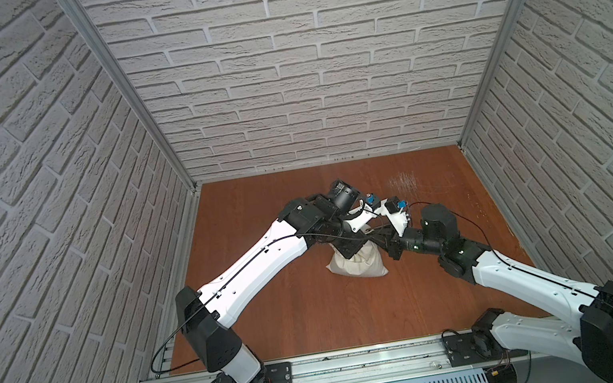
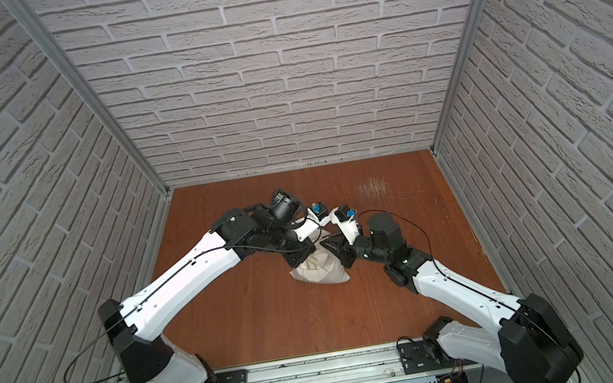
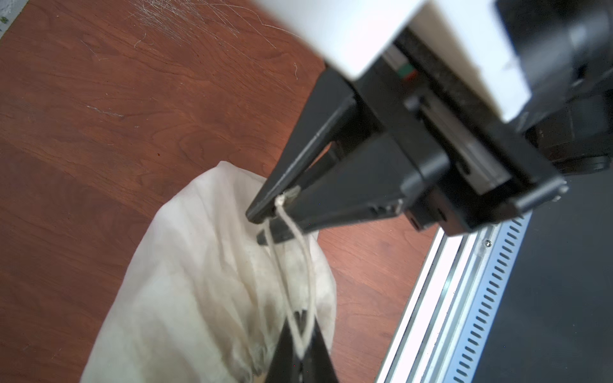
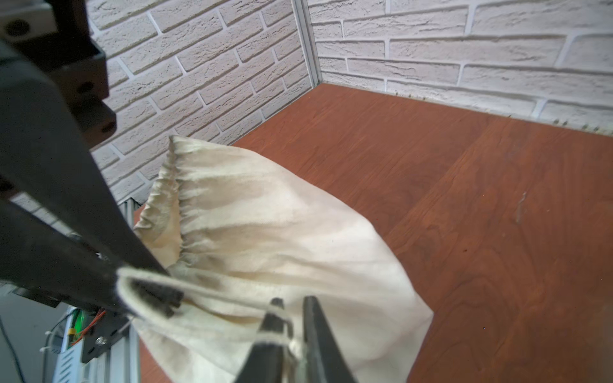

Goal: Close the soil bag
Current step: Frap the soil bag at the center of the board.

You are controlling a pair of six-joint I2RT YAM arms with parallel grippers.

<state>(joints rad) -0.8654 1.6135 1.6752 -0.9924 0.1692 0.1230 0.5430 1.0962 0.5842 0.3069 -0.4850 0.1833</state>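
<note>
Status: right gripper (image 3: 258, 228), black tapered jaws, is closing on the knotted end of the thin pale cord (image 3: 280, 201). The left gripper (image 4: 161, 296) is clamped, pinching the same cord above the bag. In the right wrist view the loop wraps its tip.

Key geometry: two cord strands run from the knot in the right gripper straight to the left gripper. It's a short run with little sag. Left is the nearer arm, above the bag. Right sits a cord-run further out, clear of the fabric. The pull axis is the line between the two tips. My read: right hauls away along that line while left anchors the loop.

The small cream cloth soil bag (image 1: 358, 269) sits mid-table on the reddish-brown wood-grain tabletop (image 1: 309, 318), under both grippers in both top views. Its neck is up at the jaws and its fat end slumps toward the aluminium front rail (image 1: 367, 361), so the long axis runs roughly neck to rail.

Material: soft woven cloth, floppy and creased, bulging as if filled. The stitched rim (image 4: 167, 199) is ruffled into pleats, so it looks partly cinched. Can't tell if the mouth is fully shut. There are grey smudges near the neck. The cord is thin and slightly fuzzy. The knot should hold, and I'd expect any slip at the left pinch.
</note>
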